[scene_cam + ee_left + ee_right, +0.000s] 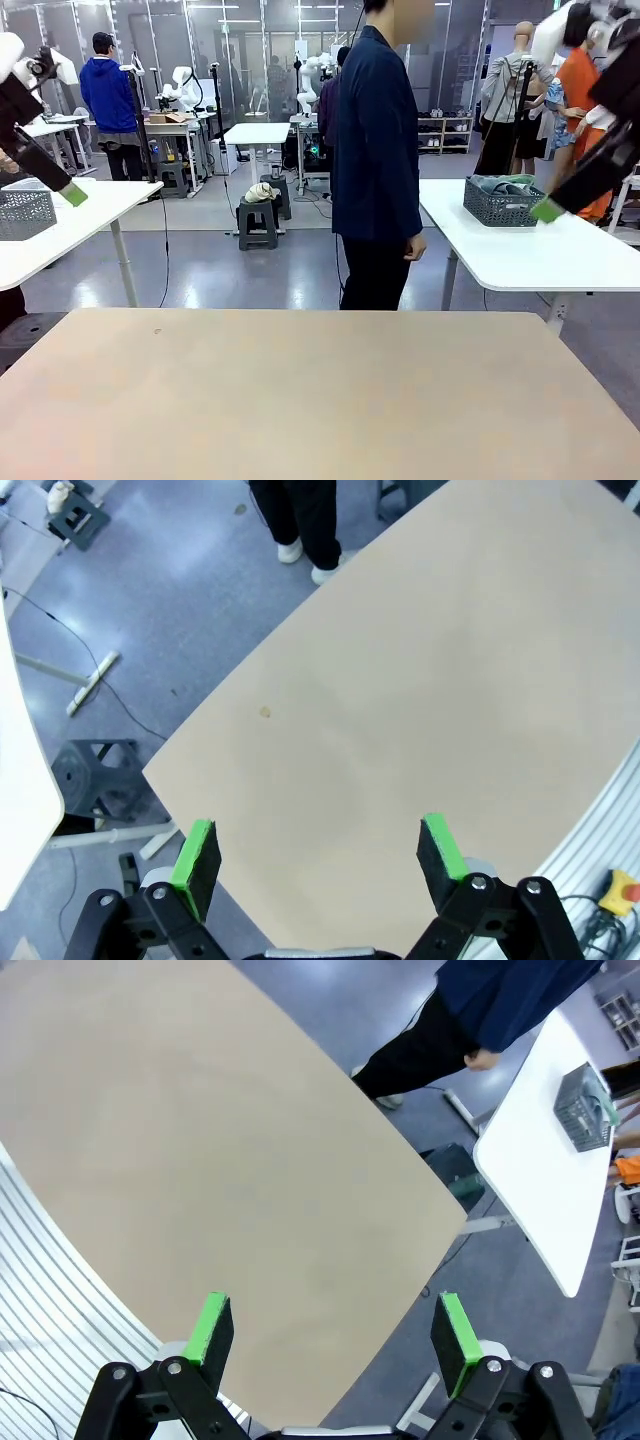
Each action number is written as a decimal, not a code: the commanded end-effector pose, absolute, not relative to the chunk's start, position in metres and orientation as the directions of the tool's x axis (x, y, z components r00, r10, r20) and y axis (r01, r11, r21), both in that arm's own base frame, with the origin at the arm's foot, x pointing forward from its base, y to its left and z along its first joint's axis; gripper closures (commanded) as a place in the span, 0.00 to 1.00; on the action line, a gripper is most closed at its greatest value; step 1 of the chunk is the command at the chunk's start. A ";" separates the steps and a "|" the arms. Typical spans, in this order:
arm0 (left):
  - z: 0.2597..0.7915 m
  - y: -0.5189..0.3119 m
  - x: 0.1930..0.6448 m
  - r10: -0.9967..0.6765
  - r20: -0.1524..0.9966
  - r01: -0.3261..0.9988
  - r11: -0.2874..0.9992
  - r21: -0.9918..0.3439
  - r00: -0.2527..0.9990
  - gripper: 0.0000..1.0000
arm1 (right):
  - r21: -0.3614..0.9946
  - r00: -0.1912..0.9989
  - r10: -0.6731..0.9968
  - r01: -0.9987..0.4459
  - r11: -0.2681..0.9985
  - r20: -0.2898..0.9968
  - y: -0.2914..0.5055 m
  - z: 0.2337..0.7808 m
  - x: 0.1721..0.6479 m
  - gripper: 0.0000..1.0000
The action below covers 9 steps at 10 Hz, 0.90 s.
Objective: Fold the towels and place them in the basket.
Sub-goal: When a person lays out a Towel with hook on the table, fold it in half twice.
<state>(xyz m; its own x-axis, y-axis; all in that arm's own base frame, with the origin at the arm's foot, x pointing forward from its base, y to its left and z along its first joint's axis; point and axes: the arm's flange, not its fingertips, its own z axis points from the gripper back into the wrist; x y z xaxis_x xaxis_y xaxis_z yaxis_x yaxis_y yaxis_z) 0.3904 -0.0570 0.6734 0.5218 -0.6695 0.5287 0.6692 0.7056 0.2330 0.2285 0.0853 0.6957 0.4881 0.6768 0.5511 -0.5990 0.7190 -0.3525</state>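
Note:
A dark grey mesh basket (503, 201) stands on a white side table (520, 255) at the right, behind the wooden table; grey-green cloth, perhaps the towels, shows over its rim. The same basket (583, 1110) appears far off in the right wrist view. My left gripper (320, 855) hangs open high over the wooden table's (430, 680) left edge, nothing between its green pads (72, 193). Over the right edge, my right gripper (335, 1335) is open too, and one green pad (546, 209) shows in the front view.
A person in a dark blue jacket (375, 150) stands at the far edge of the bare wooden table (320, 400), hand (415, 247) hanging down. A lighter grey basket (25, 212) sits on another white table at the left.

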 end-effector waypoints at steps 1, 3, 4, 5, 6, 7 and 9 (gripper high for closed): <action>0.688 -0.052 0.395 -0.689 0.533 0.722 0.664 0.194 0.491 0.00 | -0.299 0.470 0.676 -0.647 0.701 0.567 0.082 0.716 0.230 0.00; 0.703 -0.049 0.383 -0.716 0.516 0.746 0.635 0.200 0.471 0.00 | -0.269 0.459 0.673 -0.672 0.690 0.579 0.080 0.737 0.213 0.00; 0.707 -0.050 0.380 -0.726 0.497 0.748 0.631 0.206 0.476 0.00 | -0.264 0.459 0.671 -0.674 0.690 0.582 0.080 0.740 0.209 0.00; 0.708 -0.051 0.378 -0.727 0.477 0.737 0.641 0.215 0.494 0.00 | -0.262 0.457 0.668 -0.674 0.691 0.587 0.080 0.739 0.209 0.00; 0.699 -0.052 0.383 -0.700 0.524 0.723 0.658 0.211 0.484 0.00 | -0.283 0.469 0.655 -0.640 0.714 0.593 0.084 0.737 0.211 0.00; 0.699 -0.052 0.383 -0.700 0.524 0.723 0.658 0.211 0.484 0.00 | -0.283 0.469 0.655 -0.640 0.714 0.593 0.084 0.737 0.211 0.00; 0.699 -0.052 0.383 -0.700 0.524 0.723 0.658 0.211 0.484 0.00 | -0.283 0.469 0.655 -0.640 0.714 0.593 0.084 0.737 0.211 0.00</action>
